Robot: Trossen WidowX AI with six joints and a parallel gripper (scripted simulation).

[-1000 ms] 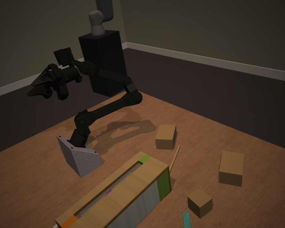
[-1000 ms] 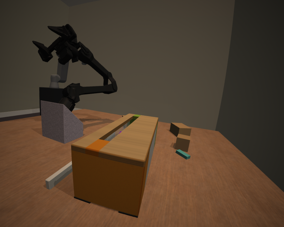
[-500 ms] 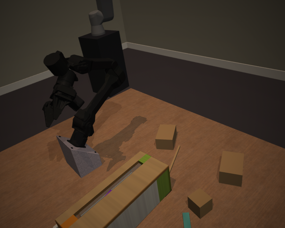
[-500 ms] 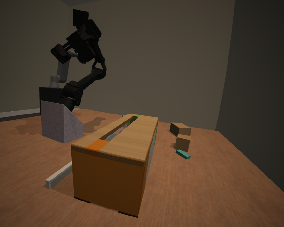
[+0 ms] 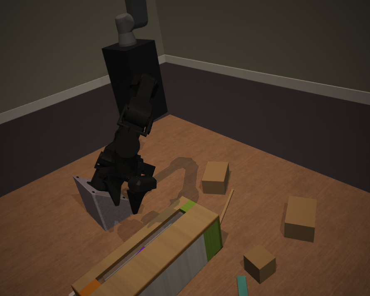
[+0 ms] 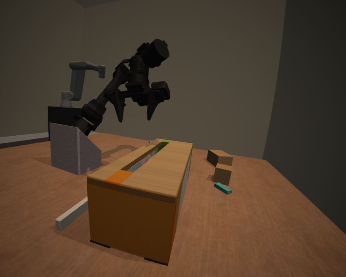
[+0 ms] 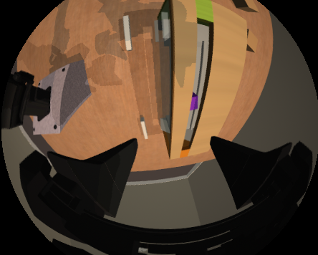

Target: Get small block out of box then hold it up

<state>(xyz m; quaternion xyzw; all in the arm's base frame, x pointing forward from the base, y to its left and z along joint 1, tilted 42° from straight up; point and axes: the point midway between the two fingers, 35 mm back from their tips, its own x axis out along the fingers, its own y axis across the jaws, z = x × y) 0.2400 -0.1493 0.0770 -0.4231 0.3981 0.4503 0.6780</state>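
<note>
The box stands on the table, with a long slot in its wooden top. Its top has an orange patch at one end and a green patch at the other. The small purple block shows through the slot, inside the box, between the two ends. How it rests on the shelf is mostly hidden. My gripper is open and empty, above the level of the box top and apart from the box.
The arm's grey base stands beside the box. A pale bar lies on the base side. A thin wooden stick is by the green end. Beyond the box are brown blocks and a teal bar.
</note>
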